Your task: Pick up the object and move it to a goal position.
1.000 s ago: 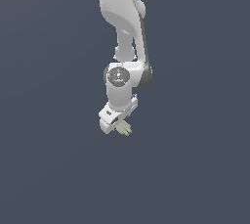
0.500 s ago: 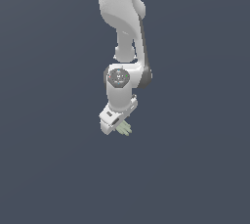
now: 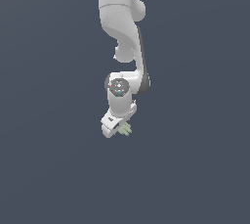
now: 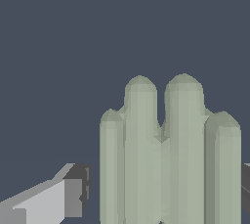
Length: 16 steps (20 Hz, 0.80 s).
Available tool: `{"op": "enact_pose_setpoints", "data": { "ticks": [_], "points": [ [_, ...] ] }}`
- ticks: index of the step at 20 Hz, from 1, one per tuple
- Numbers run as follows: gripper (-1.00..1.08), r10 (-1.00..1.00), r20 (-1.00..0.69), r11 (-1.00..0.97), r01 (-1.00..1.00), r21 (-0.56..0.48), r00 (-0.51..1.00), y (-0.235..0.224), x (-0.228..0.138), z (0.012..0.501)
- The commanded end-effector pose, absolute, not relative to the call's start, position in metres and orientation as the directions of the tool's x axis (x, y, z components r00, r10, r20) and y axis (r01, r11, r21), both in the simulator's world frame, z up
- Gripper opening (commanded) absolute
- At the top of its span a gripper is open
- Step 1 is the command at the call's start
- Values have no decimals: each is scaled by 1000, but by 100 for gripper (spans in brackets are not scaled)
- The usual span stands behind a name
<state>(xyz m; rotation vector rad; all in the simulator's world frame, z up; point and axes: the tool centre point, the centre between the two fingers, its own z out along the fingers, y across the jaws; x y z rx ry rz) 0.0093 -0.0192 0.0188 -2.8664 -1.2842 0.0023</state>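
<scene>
1. Object (image 3: 126,129), pale green and ridged, sits at the tip of the gripper (image 3: 119,129) in the exterior view, poking out toward that view's right from under the white hand.
2. Up close in the wrist view, the object (image 4: 168,154) fills the lower middle of the frame: four rounded rods joined side by side, the two inner ones reaching further than the two outer ones.
3. One finger (image 4: 58,201), white with a dark pad, shows on one side of the object; a sliver of a dark pad (image 4: 245,186) shows at the frame's edge on the other side.
4. That second pad sits right against the outermost rod. On the first side a strip of background shows between the pad and the nearest rod, so contact there cannot be confirmed.
5. The gripper brackets the object between its fingers, neither fully spread nor pressed together; whether it truly pinches the object, these views do not settle.
6. The arm (image 3: 122,27) comes down from the top of the exterior view, bends at a joint (image 3: 118,87) with a round cap, and ends in the tilted hand.
7. Around the arm and object is flat dark grey-blue background; no surface edge can be made out beneath the object.
</scene>
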Motion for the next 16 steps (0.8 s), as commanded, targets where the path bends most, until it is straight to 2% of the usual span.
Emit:
{"op": "enact_pose_setpoints", "data": {
  "ticks": [1,3,4,16],
  "points": [
    [100,746,0,-665,746,0,665,-19,10,13],
    [100,746,0,-665,746,0,665,-20,11,12],
    [-100,746,0,-665,746,0,665,-20,11,12],
    [-100,748,1,-664,748,0,664,-19,11,14]
  ]
}}
